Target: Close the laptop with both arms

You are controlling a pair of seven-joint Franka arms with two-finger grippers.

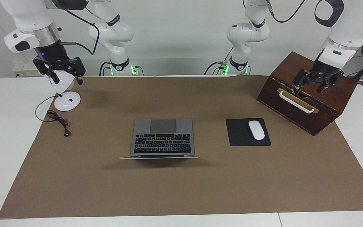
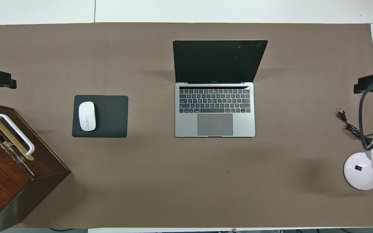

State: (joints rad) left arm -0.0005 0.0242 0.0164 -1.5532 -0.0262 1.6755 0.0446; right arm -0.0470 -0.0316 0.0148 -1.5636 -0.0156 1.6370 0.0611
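The laptop [image 1: 163,138] sits open in the middle of the bench [image 1: 200,189], its long axis running from my left arm's end to my right arm's end, the hinge edge away from me and the screen [image 2: 219,61] tilted back; it lies well apart from both my pincers, roughly midway between them, so neither arm is clearly the nearer. My right pincer [image 1: 61,70] hangs over the white lamp [image 1: 65,94] at its end of the bench; its fingers look spread and hold nothing. My left pincer [image 1: 314,82] hangs over the wooden box [image 1: 307,104], just above its white handle [image 1: 296,101]; it stands wide open, empty, touching nothing that I can make out. I judge the coming move to be a reach inward from both ends to the screen's top edge.
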